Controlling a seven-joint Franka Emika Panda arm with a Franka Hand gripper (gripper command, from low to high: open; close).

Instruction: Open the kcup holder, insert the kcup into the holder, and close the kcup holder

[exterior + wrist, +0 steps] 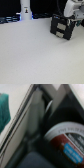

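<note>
The kcup holder (60,28), a black boxy two-drawer unit, stands upright near the table's far edge, toward the exterior view's right. In the wrist view a round pod with a dark, pale-rimmed lid, possibly the kcup (66,137), sits inside a dark compartment; its label is red-brown with a light-blue patch.

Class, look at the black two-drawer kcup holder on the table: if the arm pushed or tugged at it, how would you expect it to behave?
The kcup holder looks boxy and rigid, so it probably will not flex. It sits flat on the pale table, so tipping seems unlikely, but it may slide on that smooth surface when a drawer is pulled. The gripper's state is unclear.
</note>
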